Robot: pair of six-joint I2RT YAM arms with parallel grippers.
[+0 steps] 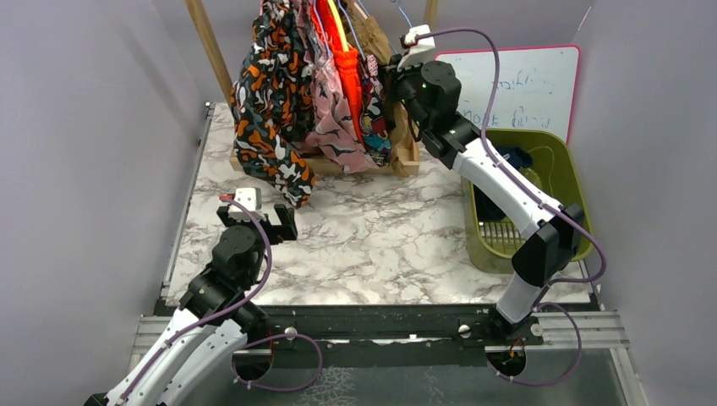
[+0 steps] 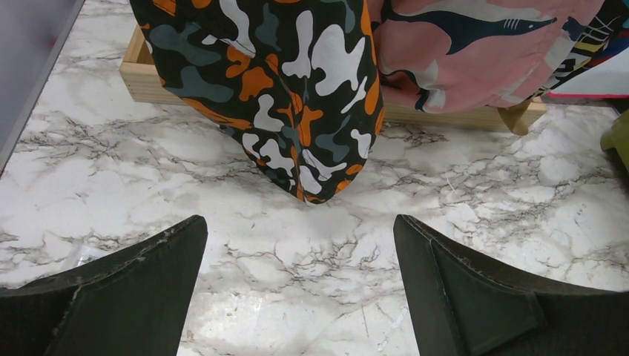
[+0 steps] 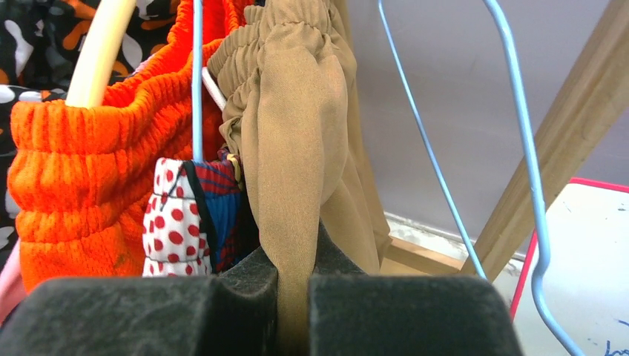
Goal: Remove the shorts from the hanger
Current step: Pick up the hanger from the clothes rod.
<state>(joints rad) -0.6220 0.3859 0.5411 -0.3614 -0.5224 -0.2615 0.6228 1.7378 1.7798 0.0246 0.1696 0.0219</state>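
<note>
— Fingers (image 3: pixel 400 311) of the right gripper (image 3: pixel 293 297) are clamped together on a fold of the tan shorts (image 3: pixel 297 133), which are hung at the right end of the row on the wooden rack (image 3: pixel 564 148).
— Which way from the pads?
— Straight above. The long axis is vertical, and the cloth drops from the waistband into the grip. A pull down and outward is judged necessary. The right arm is stretched high. The left gripper (image 2: pixel 297 222) is held wide apart, low over the marble table (image 2: pixel 482 185), well apart from them.
</note>
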